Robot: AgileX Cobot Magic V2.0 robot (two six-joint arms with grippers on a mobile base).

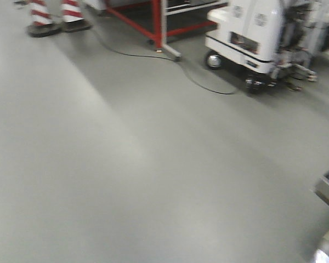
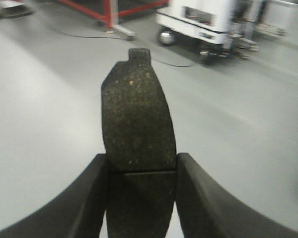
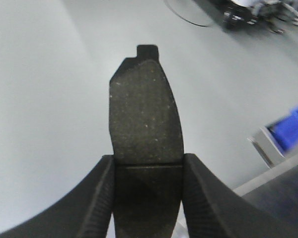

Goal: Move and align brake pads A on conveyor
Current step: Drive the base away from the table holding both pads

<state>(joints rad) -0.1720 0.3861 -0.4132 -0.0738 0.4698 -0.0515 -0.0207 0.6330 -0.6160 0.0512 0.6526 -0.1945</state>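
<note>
First brake pad [image 2: 137,119]: dark gritty face, cross groove, tab at far end; held between left fingers [image 2: 87,201]. Second brake pad [image 3: 145,114]: alike, between right fingers [image 3: 97,198].

L gripper [image 2: 141,163] clamps a brake pad [image 2: 136,114] betw. its fingers, R gripper [image 3: 148,161] likewise grips a 2nd brake pad [image 3: 146,109].

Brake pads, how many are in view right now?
2. The first pad is clamped in the left gripper, the second pad in the right gripper. Others may be out of view.

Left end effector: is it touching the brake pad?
Touching. Left wrist view shows the left end effector with both fingers pressed against the sides of the brake pad, no gap.
</note>
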